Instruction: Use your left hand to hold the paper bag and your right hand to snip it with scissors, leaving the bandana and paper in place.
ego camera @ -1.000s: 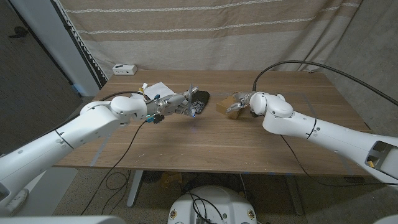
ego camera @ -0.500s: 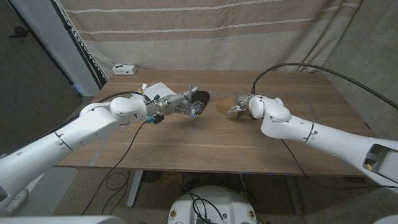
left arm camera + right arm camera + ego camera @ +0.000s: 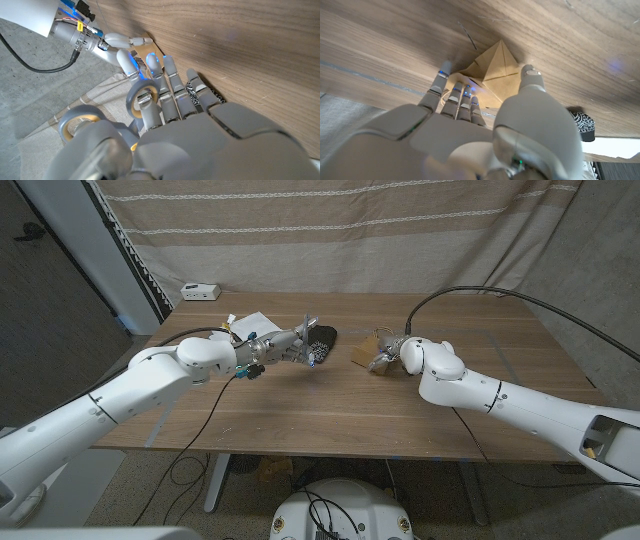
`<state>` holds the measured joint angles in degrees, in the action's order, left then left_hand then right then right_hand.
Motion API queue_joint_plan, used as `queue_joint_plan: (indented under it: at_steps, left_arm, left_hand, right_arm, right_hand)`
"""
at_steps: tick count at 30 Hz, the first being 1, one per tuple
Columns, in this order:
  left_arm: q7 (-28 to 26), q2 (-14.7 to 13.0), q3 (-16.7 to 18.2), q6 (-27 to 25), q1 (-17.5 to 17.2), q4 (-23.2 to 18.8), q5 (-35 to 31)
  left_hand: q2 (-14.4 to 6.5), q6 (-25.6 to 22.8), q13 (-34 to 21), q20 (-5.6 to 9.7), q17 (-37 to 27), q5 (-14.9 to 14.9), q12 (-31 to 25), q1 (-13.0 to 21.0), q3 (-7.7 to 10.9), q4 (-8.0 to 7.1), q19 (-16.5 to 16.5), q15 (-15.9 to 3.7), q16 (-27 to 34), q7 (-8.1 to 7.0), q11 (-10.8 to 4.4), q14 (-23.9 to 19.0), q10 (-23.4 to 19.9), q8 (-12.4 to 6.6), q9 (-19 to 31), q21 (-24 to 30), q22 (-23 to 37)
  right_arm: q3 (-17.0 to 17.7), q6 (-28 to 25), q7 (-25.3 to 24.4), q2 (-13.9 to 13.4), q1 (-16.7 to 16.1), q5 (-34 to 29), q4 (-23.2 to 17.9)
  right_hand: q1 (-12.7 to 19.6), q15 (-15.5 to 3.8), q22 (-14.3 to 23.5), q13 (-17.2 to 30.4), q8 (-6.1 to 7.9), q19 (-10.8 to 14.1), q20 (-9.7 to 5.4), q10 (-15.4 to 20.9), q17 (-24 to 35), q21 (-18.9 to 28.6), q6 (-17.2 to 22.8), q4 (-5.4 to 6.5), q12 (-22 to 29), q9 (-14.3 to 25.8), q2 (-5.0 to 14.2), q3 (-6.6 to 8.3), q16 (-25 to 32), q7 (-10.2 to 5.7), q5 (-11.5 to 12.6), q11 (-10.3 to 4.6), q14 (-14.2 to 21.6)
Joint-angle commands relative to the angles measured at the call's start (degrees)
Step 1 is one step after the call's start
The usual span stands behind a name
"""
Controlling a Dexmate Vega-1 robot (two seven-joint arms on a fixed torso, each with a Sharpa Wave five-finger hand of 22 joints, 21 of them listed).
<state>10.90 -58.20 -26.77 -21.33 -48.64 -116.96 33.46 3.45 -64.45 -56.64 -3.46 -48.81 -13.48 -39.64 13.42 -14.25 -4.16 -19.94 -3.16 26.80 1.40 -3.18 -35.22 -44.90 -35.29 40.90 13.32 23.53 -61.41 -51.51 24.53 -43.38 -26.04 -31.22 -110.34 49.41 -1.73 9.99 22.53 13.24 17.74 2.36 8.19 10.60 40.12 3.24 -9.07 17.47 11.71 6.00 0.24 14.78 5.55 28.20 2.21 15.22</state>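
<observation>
Curtain cloth [image 3: 330, 230], beige with pale stripes, hangs behind the wooden table [image 3: 330, 405], and a dark panel stands at the far left of the room. A small white box [image 3: 200, 291] sits at the table's back left corner. Next comes a sheet of white paper [image 3: 248, 322], then the left hand [image 3: 290, 346], stretched out above the boards with its fingers long and close together; the left wrist view shows grey scissors [image 3: 141, 100] with a loop handle against those fingers, though how firmly they are gripped I cannot tell. Just past the fingertips lies the dark patterned bandana [image 3: 322, 340]. Right of that, near the table's middle, lies the brown paper bag [image 3: 364, 351], folded flat to a point in the right wrist view [image 3: 492, 70]. The right hand [image 3: 390, 356] touches the bag, fingers [image 3: 451, 95] extended and slightly spread onto the bag's edge, thumb beside it. A black cable [image 3: 500, 295] arcs over the right arm.
</observation>
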Motion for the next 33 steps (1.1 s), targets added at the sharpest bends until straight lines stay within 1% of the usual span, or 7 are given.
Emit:
queue_joint_plan:
  at_steps: [1, 11, 16, 20, 25, 29, 33]
  left_arm:
    - [0.19, 0.18, -0.06, 0.0, 0.27, 0.37, -0.08]
    - [-0.06, 0.13, 0.19, 0.32, -0.09, 0.44, 0.03]
    - [-0.19, -0.03, 0.49, 0.59, -0.44, 0.41, 0.23]
    - [-0.25, -0.1, 0.57, 0.56, -0.45, 0.36, 0.23]
    - [0.18, 0.0, 0.38, 0.64, -0.12, 0.63, 0.13]
    - [0.31, 0.11, 0.23, 0.56, 0.11, 0.67, 0.03]
    - [0.45, 0.16, 0.1, 0.46, 0.36, 0.61, -0.12]
  left_hand:
    - [6.02, -10.38, -0.32, 0.39, -0.06, -0.51, -0.37, -5.22, -5.55, 5.87, -0.24, -0.99, 0.62, 10.35, -0.11, -0.41, -0.28, -0.42, 0.36, -0.06, 0.22]
    - [5.95, -10.58, -0.27, 0.41, -0.02, -0.75, -0.46, -5.2, -5.56, 5.99, -0.25, -0.97, 0.97, 10.31, -0.12, -0.42, -0.45, -0.84, 1.2, -0.05, 0.25]
    - [5.94, -10.59, -0.16, 0.56, 0.11, -0.81, -0.46, -5.2, -5.56, 6.05, -0.47, -0.97, 1.08, 10.34, -0.13, -0.5, -0.57, -0.93, 1.47, 0.04, 0.29]
    - [5.89, -10.85, -0.29, 0.63, 0.14, -0.9, -0.62, -5.22, -5.55, 6.08, -0.49, -0.93, 1.23, 10.34, -0.09, -0.5, -0.7, -1.03, 1.58, 0.05, 0.32]
    - [5.84, -10.93, -0.32, 0.62, 0.06, -1.0, -0.66, -5.26, -5.54, 6.1, -0.54, -1.04, 1.44, 10.33, -0.04, -0.49, -0.7, -1.01, 1.62, 0.1, 0.39]
    - [5.83, -11.14, -0.26, 0.62, 0.11, -1.05, -0.68, -5.29, -5.55, 6.12, -0.5, -1.05, 1.49, 10.34, -0.19, -0.45, -0.82, -1.16, 1.81, 0.09, 0.41]
    - [5.81, -11.12, -0.38, 0.59, 0.04, -1.12, -0.76, -5.32, -5.54, 6.14, -0.44, -1.04, 1.68, 10.34, -0.15, -0.4, -0.76, -1.09, 1.81, 0.08, 0.48]
  right_arm:
    - [1.06, 0.99, -1.89, 0.97, -1.14, 1.0, 1.82]
    - [1.51, 1.52, -4.49, 1.79, -2.1, 1.16, 3.19]
    - [2.2, 1.87, -6.4, 2.2, -2.92, 1.63, 3.83]
    - [3.99, 2.64, -10.35, 2.65, -4.86, 2.55, 3.92]
    - [4.84, 3.57, -13.2, 2.62, -6.0, 2.83, 3.8]
    - [6.21, 4.78, -17.54, 2.54, -7.97, 2.62, 3.35]
    - [7.63, 6.58, -22.03, 2.34, -9.72, 1.94, 2.95]
  right_hand:
    - [6.09, -5.21, 0.27, -1.07, 0.6, 5.54, -4.2, 2.33, 0.34, 1.27, 2.36, -0.56, 0.25, 0.04, 1.63, 1.71, 1.08, -1.17, 0.57, -0.93, 4.04]
    - [13.43, -10.98, 0.98, -2.72, 2.26, 12.12, -12.52, 9.56, 2.12, 4.66, 9.92, 0.0, 2.03, -0.09, 2.6, 2.47, 5.85, -3.86, -1.26, -2.97, 13.53]
    - [16.47, -11.4, 1.41, -3.61, 4.42, 13.39, -13.88, 13.87, 4.42, 6.79, 18.35, 0.55, 3.36, -0.22, 3.33, 2.44, 9.49, -5.57, -2.82, -2.54, 17.74]
    - [19.66, -11.56, 2.46, -4.65, 6.27, 14.85, -14.29, 23.04, 8.1, 10.8, 28.16, 1.71, 6.12, -0.42, 4.81, 3.32, 15.11, -7.62, -5.82, -4.63, 22.09]
    - [21.56, -11.67, 4.49, -6.59, 6.71, 14.56, -14.05, 33.22, 11.39, 18.62, 40.05, 6.64, 8.5, -0.35, 6.24, 9.19, 20.87, -9.7, -11.35, -6.97, 28.96]
    - [21.21, -11.61, 5.29, -7.42, 5.23, 14.36, -14.2, 38.3, 11.74, 22.54, 41.57, 9.45, 9.61, -0.17, 6.23, 12.36, 22.2, -10.55, -13.52, -8.52, 32.49]
    - [21.2, -11.6, 5.87, -7.81, 4.07, 14.29, -14.25, 41.62, 11.82, 25.23, 41.7, 10.36, 10.39, 0.02, 6.13, 13.8, 22.97, -10.49, -14.61, -9.62, 34.94]
